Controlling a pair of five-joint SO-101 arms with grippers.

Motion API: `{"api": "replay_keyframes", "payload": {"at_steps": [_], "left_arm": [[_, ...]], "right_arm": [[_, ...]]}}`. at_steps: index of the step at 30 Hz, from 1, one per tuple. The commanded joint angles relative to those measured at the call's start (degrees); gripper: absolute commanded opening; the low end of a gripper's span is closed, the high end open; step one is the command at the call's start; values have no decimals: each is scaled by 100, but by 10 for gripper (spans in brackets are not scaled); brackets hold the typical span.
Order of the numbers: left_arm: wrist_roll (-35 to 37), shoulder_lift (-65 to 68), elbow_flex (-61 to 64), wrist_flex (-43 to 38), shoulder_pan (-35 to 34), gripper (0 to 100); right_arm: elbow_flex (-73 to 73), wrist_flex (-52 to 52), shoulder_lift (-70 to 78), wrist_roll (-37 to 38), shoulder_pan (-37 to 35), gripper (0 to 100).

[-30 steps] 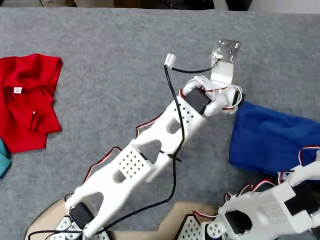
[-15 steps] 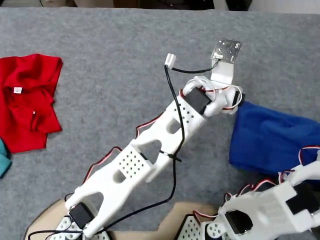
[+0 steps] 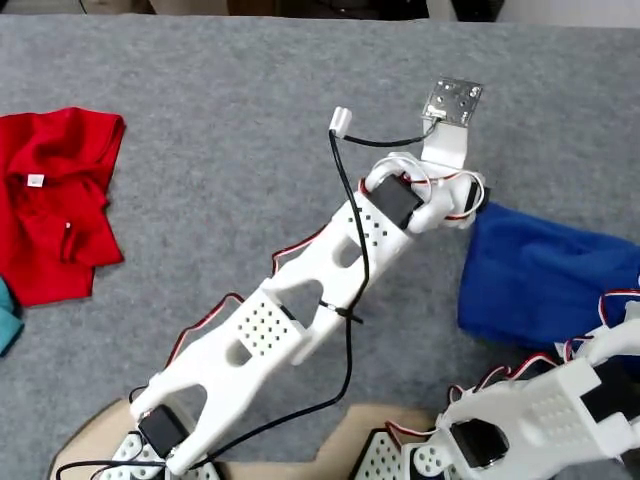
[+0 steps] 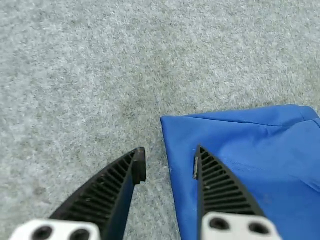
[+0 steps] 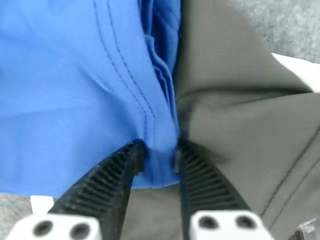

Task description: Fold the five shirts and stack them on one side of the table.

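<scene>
Shifted slightly toward the near right edge since a second ago: the right arm [image 3: 545, 420]; we find the left arm [image 3: 300, 320] unmoved. The blue shirt [image 3: 545, 285], smooth cloth with twin stitch lines, lies at the table's right. The right gripper [image 5: 159, 150] is closing on its folded hem beside dark grey cloth [image 5: 235, 100]. The left gripper [image 4: 169, 160] stands parted astride its far-left corner. A red shirt [image 3: 55, 200] lies crumpled at the left of the grey felt table [image 3: 250, 120].

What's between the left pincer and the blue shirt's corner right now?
Nothing visible. The left pincer is open and straddles the edge of the blue shirt at its corner, above the grey table.
</scene>
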Motion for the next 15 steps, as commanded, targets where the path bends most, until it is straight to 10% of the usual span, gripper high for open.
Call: {"api": "replay_keyframes", "payload": {"at_steps": [1, 15], "left_arm": [[-35, -426, -255, 18, -53, 168], [-35, -426, -255, 18, -44, 168]], "right_arm": [[-22, -62, -22, 53, -101, 50], [-593, 563, -356, 44, -400, 10]]}}
